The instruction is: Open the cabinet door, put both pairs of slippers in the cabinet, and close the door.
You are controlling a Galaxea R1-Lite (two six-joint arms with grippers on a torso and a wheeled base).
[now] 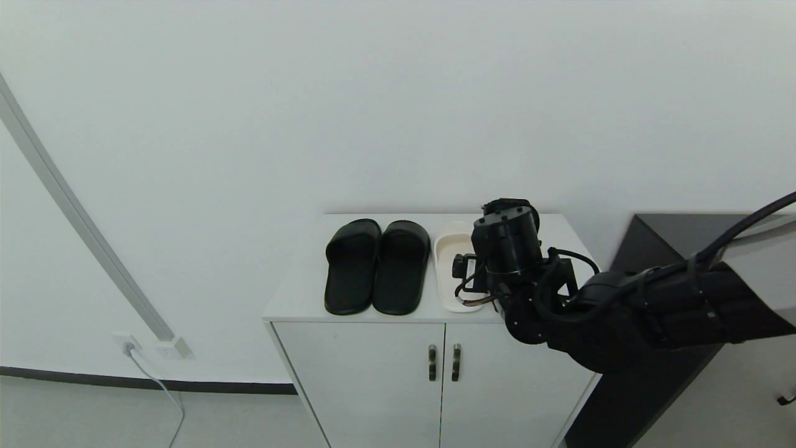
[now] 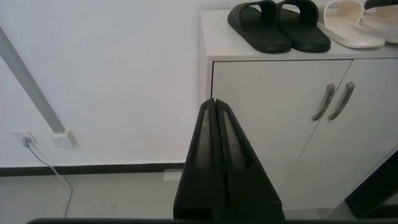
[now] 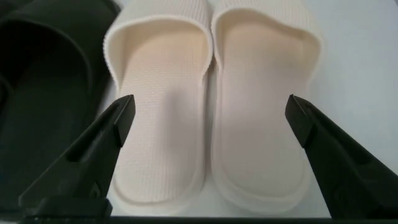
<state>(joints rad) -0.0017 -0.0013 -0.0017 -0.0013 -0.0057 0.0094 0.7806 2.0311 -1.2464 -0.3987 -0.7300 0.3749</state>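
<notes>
Hovering spread wide just above the cream slippers (image 3: pixel 163 106), the right pincer (image 3: pixel 336 176) should squeeze their outer sides: they look light, soft, springy foam.

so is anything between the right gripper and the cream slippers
Nothing, the stretch is bare. The right wrist view shows the open right gripper facing the cream slippers on the cabinet top, with no object between.

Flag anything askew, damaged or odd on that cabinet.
Nothing stands out. The pair of black rubber slippers and the pair of cream slippers lie neatly side by side on the white cabinet top, both doors shut. The right claw hangs open over the cream pair.
</notes>
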